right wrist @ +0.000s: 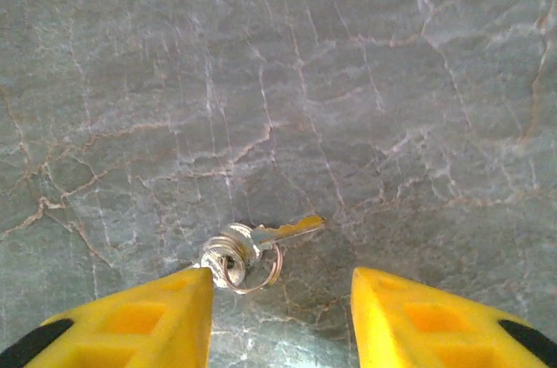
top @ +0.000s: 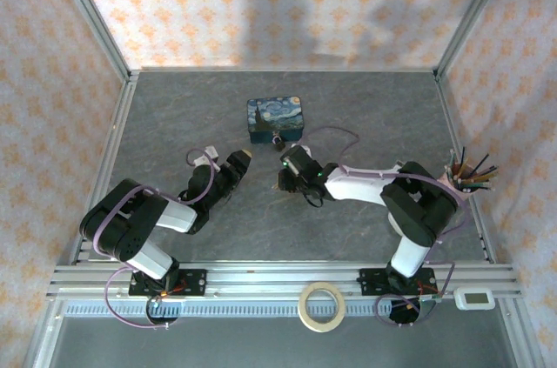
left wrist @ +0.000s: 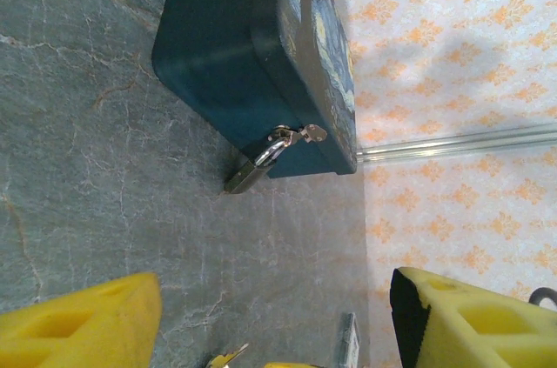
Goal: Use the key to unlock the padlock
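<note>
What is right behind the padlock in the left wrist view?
The padlock hangs from the latch of the blue tin, whose dark front wall stands directly behind it. The lid is shut, so the tin's inside is hidden.

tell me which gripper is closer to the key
Right. The key lies on the table just ahead of the right gripper, between its open fingers. The left gripper sits off to the side, facing the padlock.

The key [right wrist: 289, 230] is showing glossy pale metal (several shiny wire rings [right wrist: 258, 274] attached); the table [right wrist: 392, 81] is appearing matt, stone-veined.
</note>
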`<action>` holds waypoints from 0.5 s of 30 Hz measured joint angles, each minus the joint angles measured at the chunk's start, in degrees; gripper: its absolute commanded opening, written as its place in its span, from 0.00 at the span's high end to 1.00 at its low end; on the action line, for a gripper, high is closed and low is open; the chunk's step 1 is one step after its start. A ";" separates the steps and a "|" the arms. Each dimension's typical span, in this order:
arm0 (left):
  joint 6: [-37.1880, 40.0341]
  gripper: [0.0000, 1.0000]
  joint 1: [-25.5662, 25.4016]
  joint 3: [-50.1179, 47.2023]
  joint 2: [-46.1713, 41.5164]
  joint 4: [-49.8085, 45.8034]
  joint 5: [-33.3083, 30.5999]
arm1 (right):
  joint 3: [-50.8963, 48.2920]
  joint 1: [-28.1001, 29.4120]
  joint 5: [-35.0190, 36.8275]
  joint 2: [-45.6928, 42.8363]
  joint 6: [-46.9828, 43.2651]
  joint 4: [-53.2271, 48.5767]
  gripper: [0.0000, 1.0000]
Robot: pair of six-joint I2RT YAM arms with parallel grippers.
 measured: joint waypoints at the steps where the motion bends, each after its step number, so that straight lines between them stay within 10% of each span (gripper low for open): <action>1: 0.02 0.32 0.00 0.00 0.00 -0.04 -0.04 | 0.46 0.24 0.15 0.00 -0.20 -0.22 0.54; 15: 0.13 0.32 0.00 0.00 -1.68 -0.63 -0.98 | 7.28 2.69 5.75 6.93 4.57 -3.72 0.54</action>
